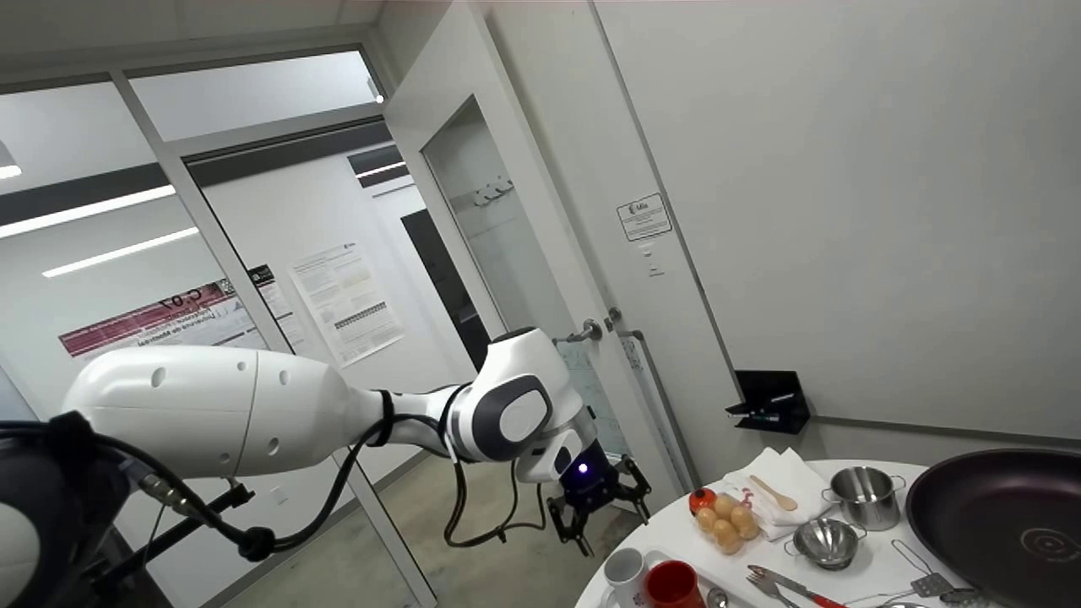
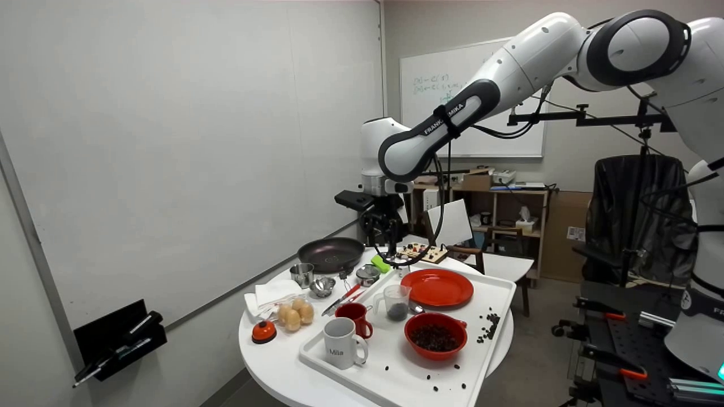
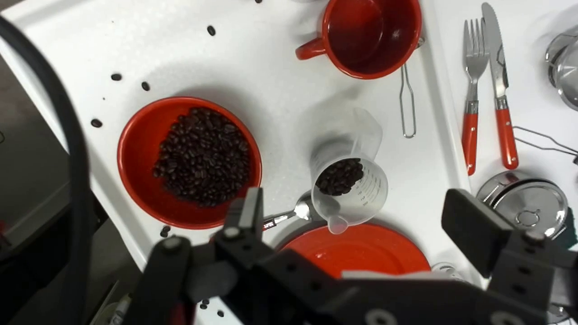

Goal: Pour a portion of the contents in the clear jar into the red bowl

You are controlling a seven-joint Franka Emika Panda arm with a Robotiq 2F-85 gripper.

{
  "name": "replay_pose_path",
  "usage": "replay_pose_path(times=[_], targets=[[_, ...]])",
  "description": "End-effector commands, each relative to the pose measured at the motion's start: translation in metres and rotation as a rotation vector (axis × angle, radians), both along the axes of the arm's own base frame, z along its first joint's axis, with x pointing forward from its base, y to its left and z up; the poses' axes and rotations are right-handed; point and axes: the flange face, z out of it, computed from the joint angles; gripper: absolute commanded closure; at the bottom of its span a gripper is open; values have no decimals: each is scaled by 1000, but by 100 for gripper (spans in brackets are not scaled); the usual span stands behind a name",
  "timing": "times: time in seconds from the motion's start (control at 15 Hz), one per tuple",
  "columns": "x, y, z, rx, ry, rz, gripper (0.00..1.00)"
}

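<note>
Passable strip of tray (image 3: 286,113) between red bowl (image 3: 139,153) and clear jar (image 3: 352,201). Spoon (image 3: 303,210) and red plate (image 3: 361,250) crowd jar's spout side; red mug (image 3: 365,38) near handle side.

1 jug (image 3: 370,194), 1 red bowl (image 3: 143,155)

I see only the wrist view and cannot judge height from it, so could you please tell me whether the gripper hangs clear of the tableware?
Observer: Yes; in an exterior view the gripper hangs in the air, with a gap between it and the red mug.
Operator: Thank you. Does the clear jar stand upright?
Observer: Yes, seen from the side it stands upright on the white tray.
Operator: And is there anything large outside my picture?
Observer: Yes, a large dark pan stands near a steel pot.
</note>
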Motion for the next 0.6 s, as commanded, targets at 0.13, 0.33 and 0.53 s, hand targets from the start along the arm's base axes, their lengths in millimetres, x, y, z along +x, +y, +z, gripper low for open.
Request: replay_pose_path(times=[0.13,0.33,0.53], targets=[[11,-25,-32,-34,3,-97,0],[20,-44,-66,-57,32,-155,0],[30,-57,-97,-84,74,-174,0]])
